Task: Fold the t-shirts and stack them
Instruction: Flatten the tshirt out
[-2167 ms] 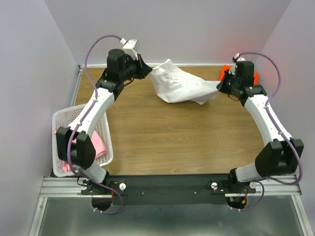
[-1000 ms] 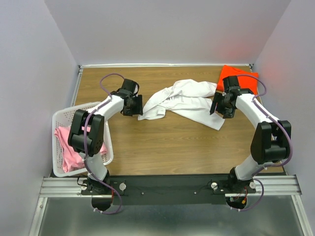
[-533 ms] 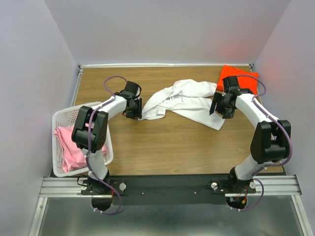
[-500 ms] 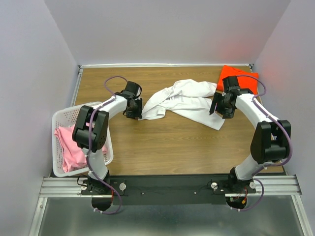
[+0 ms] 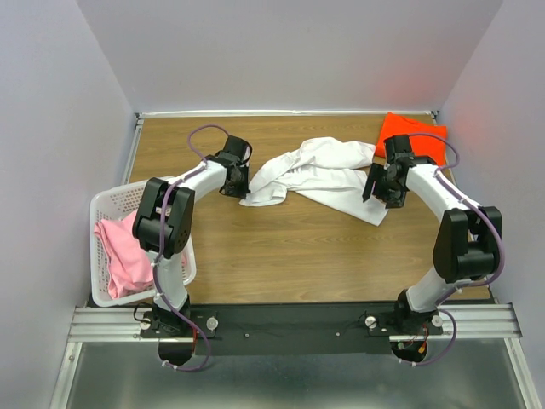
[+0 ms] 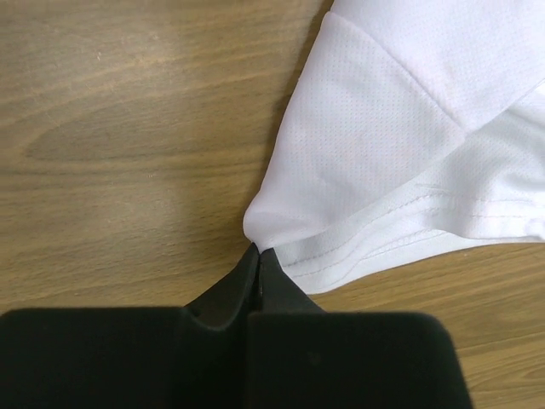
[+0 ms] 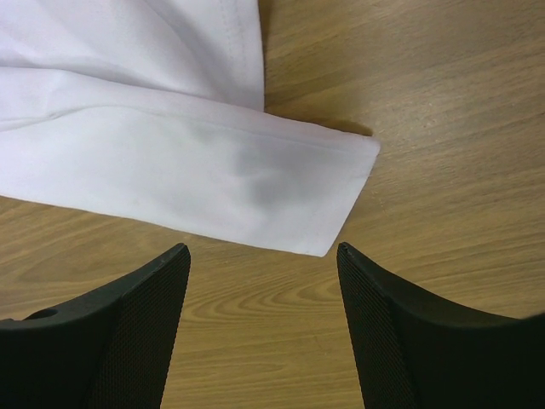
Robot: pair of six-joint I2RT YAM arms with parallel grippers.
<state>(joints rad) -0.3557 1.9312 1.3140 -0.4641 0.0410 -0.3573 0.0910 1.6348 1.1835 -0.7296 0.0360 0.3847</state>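
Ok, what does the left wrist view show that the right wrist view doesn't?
Only the left wrist view: the left gripper shut, pinching a folded edge of the white shirt. Only the right wrist view: the right gripper open over a flat hemmed corner, gripping nothing. Both: the white shirt lying on the wooden table.
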